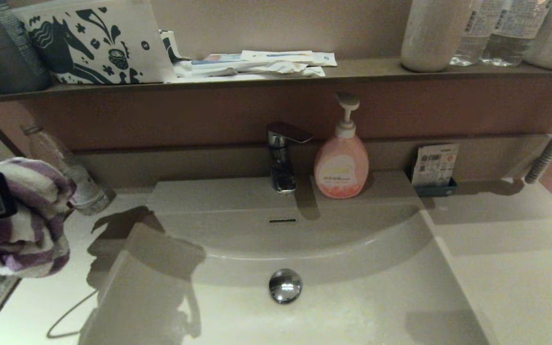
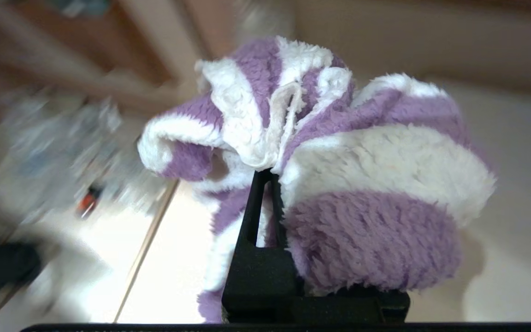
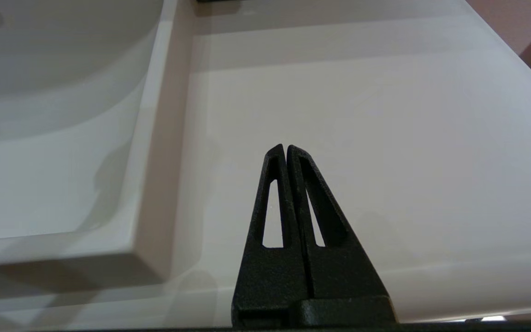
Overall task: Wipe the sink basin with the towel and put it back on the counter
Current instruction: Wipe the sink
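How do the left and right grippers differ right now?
The left gripper is shut on the towel, raised over the counter's left end; the right gripper is shut on nothing, above the counter right of the sink basin. Both have black fingers.

Sink basin (image 1: pixel 352 297) lies open; faucet (image 1: pixel 281 158), soap bottle (image 1: pixel 341 160) crowd its back.

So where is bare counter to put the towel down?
Counter right of the basin, before the card holder, is bare; right gripper hovers there, shut. The left strip beside the bottle is narrower. Left gripper holds the towel.
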